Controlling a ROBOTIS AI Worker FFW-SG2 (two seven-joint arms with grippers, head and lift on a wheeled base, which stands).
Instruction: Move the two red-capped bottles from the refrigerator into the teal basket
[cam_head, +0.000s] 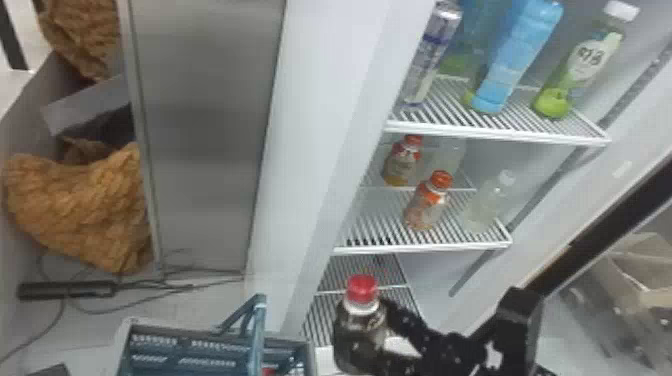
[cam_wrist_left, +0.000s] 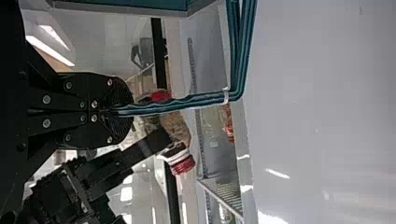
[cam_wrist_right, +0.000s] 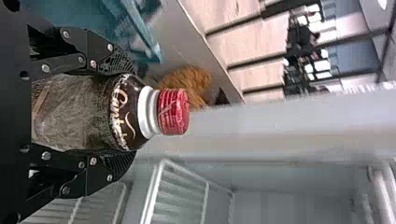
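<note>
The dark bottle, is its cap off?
No, a red cap sits on the dark bottle held in the right gripper.

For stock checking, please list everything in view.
Wire-shelved refrigerator: one, white, centre
Red-capped plastic bottle: one, dark, right gripper
Slatted plastic basket: one, teal, beside refrigerator
Partly hidden item: one, red, inside basket
Small orange-capped bottles: two, clear, middle shelf
Pale-capped bottle: at least one, clear, middle shelf
Metal can: one, silver, upper shelf
Tall bottle: one, blue, upper shelf
Green-based bottle: at least one, clear, upper shelf
Textured fabric: two pieces, brown, far left
Power strip: one, black, floor
Right gripper: one, black, gripping bottle
Left gripper: one, black, on basket handle
</note>
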